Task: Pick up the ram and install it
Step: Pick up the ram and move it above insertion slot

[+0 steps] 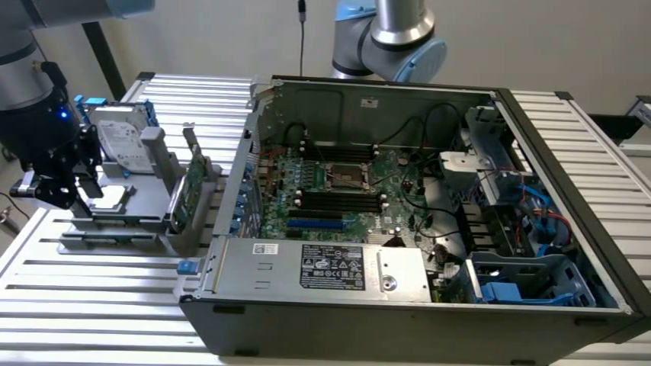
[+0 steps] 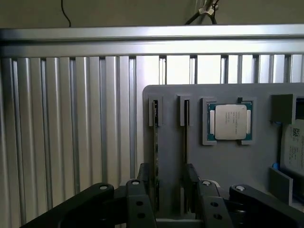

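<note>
Since the ram (image 2: 156, 142) looks thin, light and brittle, we judge its flat faces safest for our hand (image 2: 170, 183), fingers standing apart.

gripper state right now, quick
Gripper: open, holding nothing, above the grey holder.

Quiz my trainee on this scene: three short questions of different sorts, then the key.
1. True or false: the gripper is clamped on a part.
2. The processor chip lies: A in the grey holder; B between the gripper's fingers; C on the bare table slats.
3. Is the computer case open or closed?
Key: 1 false; 2 A; 3 open.
</note>
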Tool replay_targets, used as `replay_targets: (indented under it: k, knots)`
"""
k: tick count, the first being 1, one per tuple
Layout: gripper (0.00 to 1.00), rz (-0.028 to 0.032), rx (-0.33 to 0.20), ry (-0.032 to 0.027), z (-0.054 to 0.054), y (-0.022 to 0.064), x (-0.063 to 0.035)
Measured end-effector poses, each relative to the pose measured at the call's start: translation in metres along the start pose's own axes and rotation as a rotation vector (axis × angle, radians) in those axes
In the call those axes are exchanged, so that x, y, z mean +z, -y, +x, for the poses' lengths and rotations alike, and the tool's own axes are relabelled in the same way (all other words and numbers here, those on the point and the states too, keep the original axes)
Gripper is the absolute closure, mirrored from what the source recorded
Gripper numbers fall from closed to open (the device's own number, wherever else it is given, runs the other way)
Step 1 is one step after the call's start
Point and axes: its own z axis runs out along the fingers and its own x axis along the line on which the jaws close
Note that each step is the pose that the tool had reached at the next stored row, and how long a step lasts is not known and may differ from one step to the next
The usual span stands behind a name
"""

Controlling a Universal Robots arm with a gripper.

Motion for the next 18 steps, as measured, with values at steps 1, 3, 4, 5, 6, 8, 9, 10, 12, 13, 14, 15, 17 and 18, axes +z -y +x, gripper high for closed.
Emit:
replay_targets:
  k: [1, 3, 4, 5, 6, 8, 9, 10, 12, 13, 14, 15, 17, 18]
  knots:
    - [0.58, 0.0000, 0.000, 0.0000, 0.0000, 0.0000, 0.0000]
    - [0.58, 0.0000, 0.000, 0.0000, 0.0000, 0.0000, 0.0000]
    - [0.58, 0.0000, 0.000, 0.0000, 0.0000, 0.0000, 0.0000]
    - [0.58, 0.0000, 0.000, 0.0000, 0.0000, 0.0000, 0.0000]
    - [0.58, 0.0000, 0.000, 0.0000, 0.0000, 0.0000, 0.0000]
    - [0.58, 0.0000, 0.000, 0.0000, 0.0000, 0.0000, 0.0000]
    - [0.58, 0.0000, 0.000, 0.0000, 0.0000, 0.0000, 0.0000]
    - [0.58, 0.0000, 0.000, 0.0000, 0.0000, 0.0000, 0.0000]
    - [0.58, -0.0001, 0.000, 0.0000, 0.0000, 0.0000, 0.0000]
    - [0.58, 0.0000, 0.000, 0.0000, 0.0000, 0.0000, 0.0000]
    - [0.58, 0.0000, 0.000, 0.0000, 0.0000, 0.0000, 0.0000]
    - [0.58, 0.0000, 0.000, 0.0000, 0.0000, 0.0000, 0.0000]
    - [0.58, 0.0000, 0.000, 0.0000, 0.0000, 0.0000, 0.0000]
    - [0.58, 0.0000, 0.000, 0.0000, 0.0000, 0.0000, 0.0000]
